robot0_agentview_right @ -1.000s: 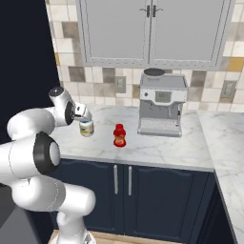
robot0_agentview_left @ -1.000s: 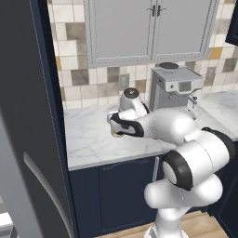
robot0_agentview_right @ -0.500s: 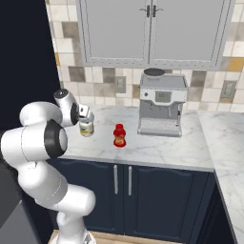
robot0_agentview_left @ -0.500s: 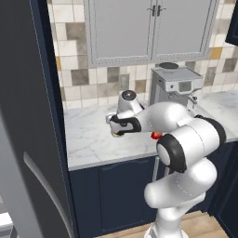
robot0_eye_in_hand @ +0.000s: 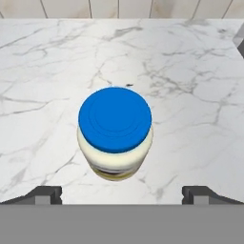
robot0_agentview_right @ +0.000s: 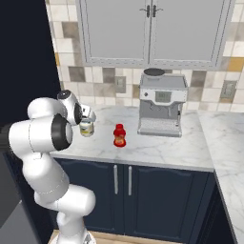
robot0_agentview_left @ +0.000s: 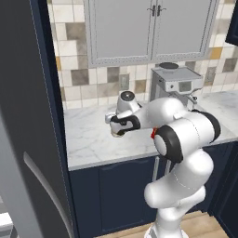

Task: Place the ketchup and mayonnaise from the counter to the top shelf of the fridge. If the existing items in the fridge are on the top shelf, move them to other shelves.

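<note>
Mayonnaise (robot0_eye_in_hand: 115,134) sits upright on the counter (robot0_eye_in_hand: 190,95), directly under my hand (robot0_eye_in_hand: 122,194), jaws spread wide, gripping nothing. Ketchup (robot0_agentview_right: 119,135) stands just beside the mayonnaise, toward the coffee machine (robot0_agentview_right: 161,105). Fridge (robot0_agentview_left: 28,116) door looks open. Nothing shelved yet; I judge both pickups and any clearing remain.

A silver coffee machine (robot0_agentview_right: 160,104) is seen well to the right of the pincer, set against the tiled backsplash (robot0_agentview_right: 66,71). A wall outlet (robot0_agentview_right: 120,84) is mounted on those tiles, behind and above the pincer. Grey upper cabinet doors (robot0_agentview_right: 145,31) with small handles are hung higher up. A wooden floor (robot0_agentview_left: 204,228) is seen far below.
</note>
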{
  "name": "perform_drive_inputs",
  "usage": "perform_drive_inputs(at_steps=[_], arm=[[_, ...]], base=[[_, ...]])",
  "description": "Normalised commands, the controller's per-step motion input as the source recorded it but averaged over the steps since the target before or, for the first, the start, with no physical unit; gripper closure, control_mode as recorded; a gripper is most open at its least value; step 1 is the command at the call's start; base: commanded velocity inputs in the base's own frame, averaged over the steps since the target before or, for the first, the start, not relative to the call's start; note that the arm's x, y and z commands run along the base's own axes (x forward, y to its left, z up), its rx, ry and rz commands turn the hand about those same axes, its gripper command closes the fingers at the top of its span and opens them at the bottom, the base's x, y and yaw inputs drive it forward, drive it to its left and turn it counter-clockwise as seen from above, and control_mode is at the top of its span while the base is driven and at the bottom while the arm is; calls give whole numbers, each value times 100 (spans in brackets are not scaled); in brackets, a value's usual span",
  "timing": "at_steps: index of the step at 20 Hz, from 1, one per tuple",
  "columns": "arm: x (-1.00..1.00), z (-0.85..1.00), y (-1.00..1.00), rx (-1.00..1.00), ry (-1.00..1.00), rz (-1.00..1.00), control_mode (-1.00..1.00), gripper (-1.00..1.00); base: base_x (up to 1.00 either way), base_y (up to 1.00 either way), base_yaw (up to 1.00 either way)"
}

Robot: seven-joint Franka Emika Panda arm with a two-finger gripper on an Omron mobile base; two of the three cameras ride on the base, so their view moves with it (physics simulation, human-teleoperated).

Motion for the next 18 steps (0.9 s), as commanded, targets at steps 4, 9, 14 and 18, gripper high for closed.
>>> perform_drive_inputs(at_steps=[4, 9, 14, 18], arm=[[28, -3, 0, 0, 0, 0, -100, -100], [21, -14, 3, 0, 0, 0, -100, -100], [16, -16, 2, 0, 0, 0, -100, -100], [14, -15, 2, 0, 0, 0, -100, -100]], base=[[0, 0, 0], [0, 0, 0], [0, 0, 0], [0, 0, 0]])
